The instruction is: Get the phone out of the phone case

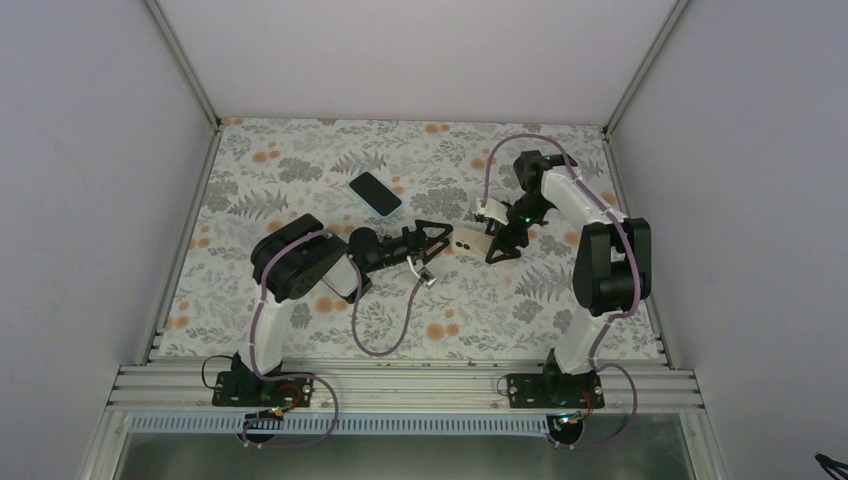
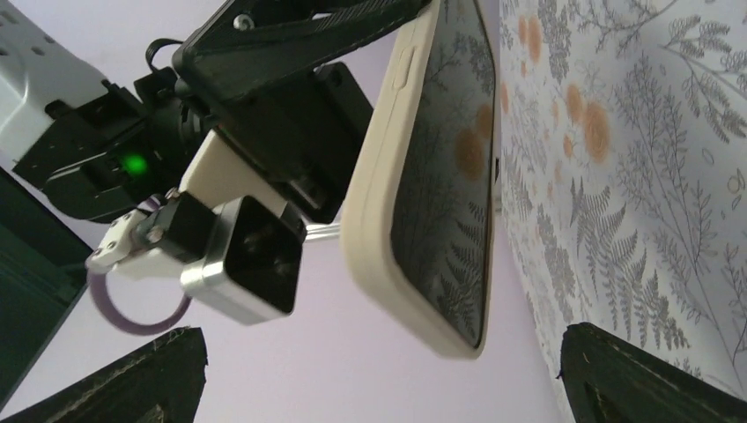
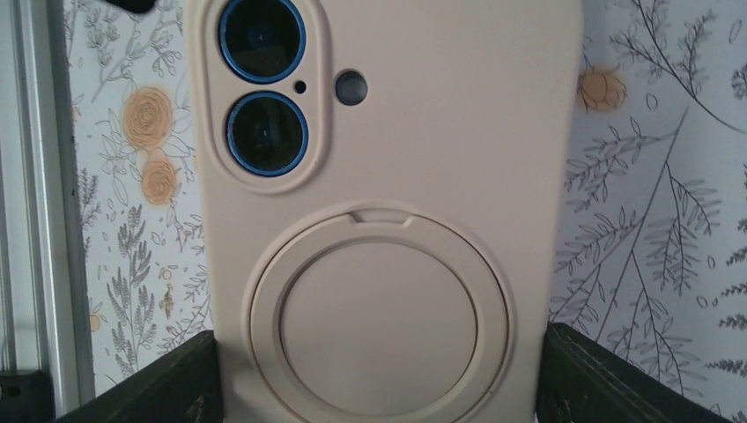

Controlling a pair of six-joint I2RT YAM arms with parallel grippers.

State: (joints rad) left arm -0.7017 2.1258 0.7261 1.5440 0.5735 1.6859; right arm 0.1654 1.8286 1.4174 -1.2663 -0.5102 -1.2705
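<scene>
Cream phone case (image 3: 388,203) filled the right wrist view, with its back and its round ring turned up to that camera. Two blue camera eyes (image 3: 262,40) looked out through the hole in the case. From the left wrist, the shiny screen of the phone (image 2: 440,203) showed the desk's flowers like a mirror. So I think the phone was not out yet. It sat snug inside the case, screen side down.

The right fingers (image 3: 617,379) were closed on the case, one on each long side near its bottom end. They held it over the middle of the desk (image 1: 300,170), a bit toward the right edge, and it looked lifted off it. I think it was held like that so the screen side was free for the other arm to reach.

The left fingers (image 2: 634,379) were wide open and held nothing. They pointed at the camera end of the case, near it but not touching. That looked like getting ready to pinch the rim or push the phone out, though I cannot tell which.

Another dark phone (image 1: 375,193) lay flat by itself closer to the far edge of the desk, apart from both arms. Why it was there I cannot tell.
</scene>
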